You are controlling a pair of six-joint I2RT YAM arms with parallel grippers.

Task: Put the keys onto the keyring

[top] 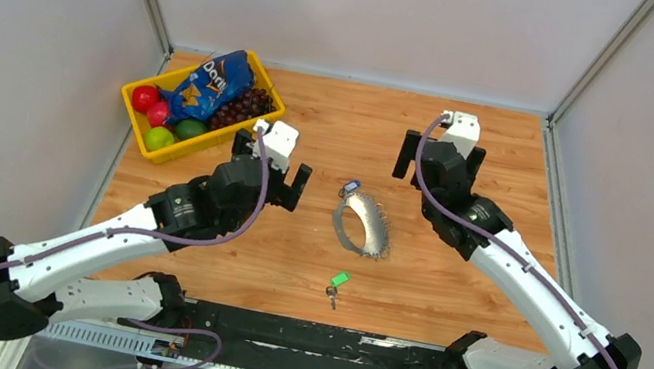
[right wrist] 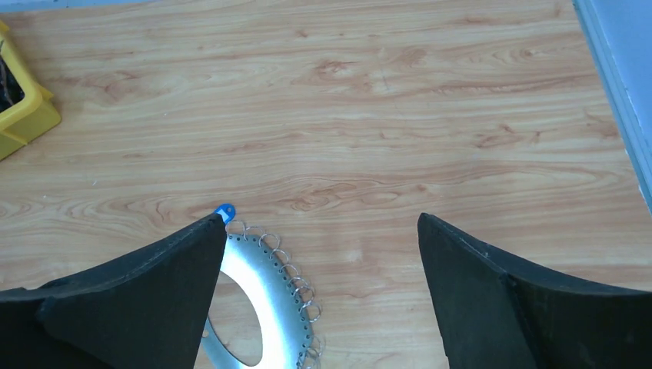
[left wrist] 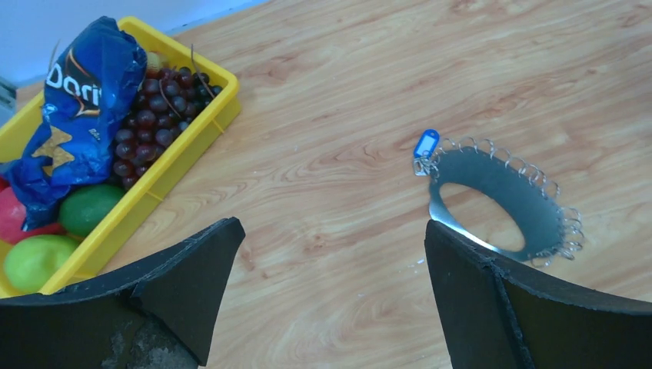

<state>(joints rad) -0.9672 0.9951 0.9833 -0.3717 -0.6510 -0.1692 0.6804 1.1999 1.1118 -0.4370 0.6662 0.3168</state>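
The keys [top: 336,286], a tiny dark bunch with a green tag, lie on the wooden table near its front edge, between the two arms. They do not show in either wrist view. The keyring [top: 364,224], a flat silvery hoop with small wire rings along one side and a blue tag [top: 350,187], lies at mid-table. My left gripper [top: 270,167] is open and empty, left of the keyring [left wrist: 530,204]. My right gripper [top: 440,164] is open and empty, behind and right of the keyring [right wrist: 269,292].
A yellow basket [top: 208,145] at the back left holds a blue Doritos bag [top: 208,84], dark grapes [top: 245,107] and red and green fruit. Grey walls close the table on the left, back and right.
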